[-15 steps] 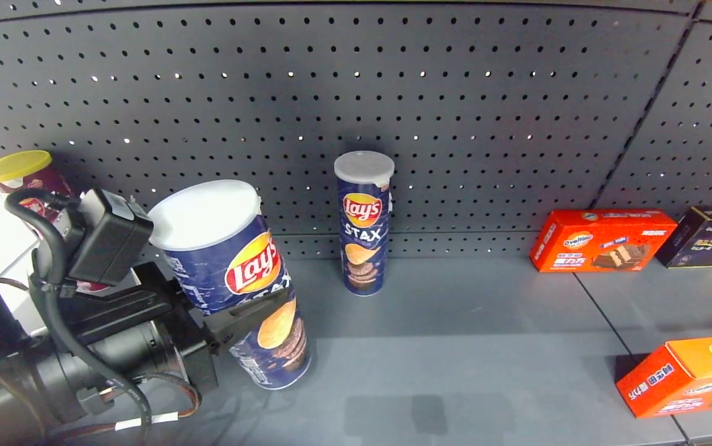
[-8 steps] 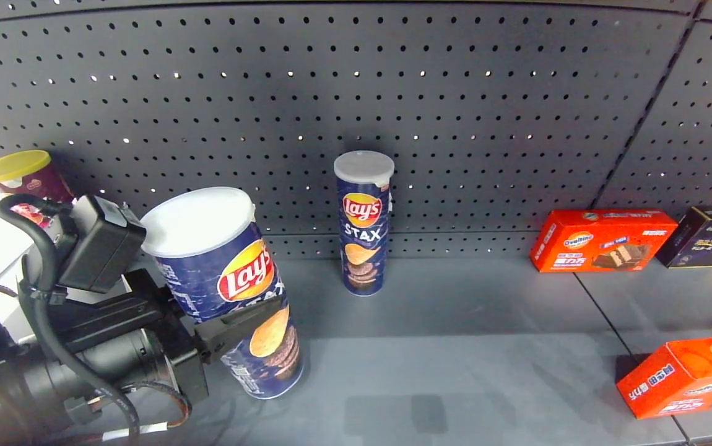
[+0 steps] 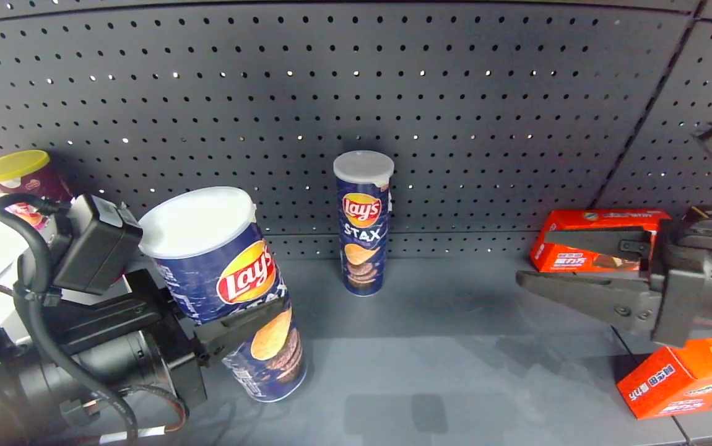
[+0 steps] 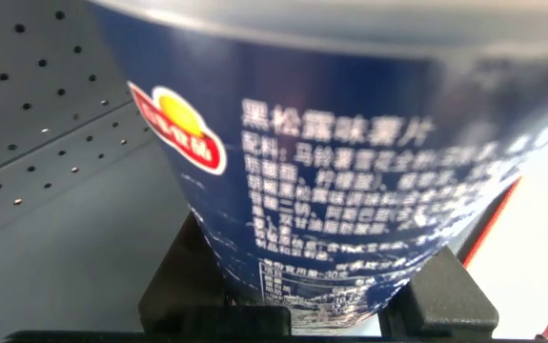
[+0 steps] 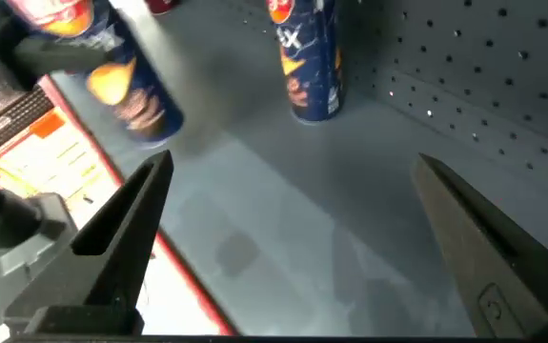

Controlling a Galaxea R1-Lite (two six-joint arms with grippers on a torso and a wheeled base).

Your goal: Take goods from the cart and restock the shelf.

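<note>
1. Chip can (image 3: pixel 226 279), dark blue with a pale plastic lid, sits clamped in the left gripper (image 3: pixel 241 319) at the left end of the shelf (image 3: pixel 455 347). It is tilted, its lid leaning to the left.
2. One black finger (image 3: pixel 251 313) crosses the front of the can about halfway up; the other is hidden behind it. From the left wrist view the can (image 4: pixel 331 191) stands between the two pads of the left gripper (image 4: pixel 331 305).
3. The can's base is low over the shelf, and whether it touches cannot be told.
4. The right gripper (image 3: pixel 532 257) hangs over the right part of the shelf, its fingers spread wide with nothing between them. In its own wrist view the right gripper (image 5: pixel 293 164) frames bare shelf, with the held can (image 5: pixel 121 76) farther off.
5. A second chip can (image 3: pixel 362 229) of the same kind stands upright at the back, close to the pegboard wall (image 3: pixel 393 80), well apart from the held one. Its lid is on, so what is inside cannot be seen.
6. A maroon can with a yellow lid (image 3: pixel 18 167) stands at the far left, partly hidden by the left arm.
7. An orange box (image 3: pixel 603 218) lies at the back right, partly covered by the right gripper's upper finger. Another orange box (image 3: pixel 690 375) lies nearer the front, cut off by the picture's edge. Both are closed.
8. The shelf is dark grey metal, and small holes dot the wall behind it.
</note>
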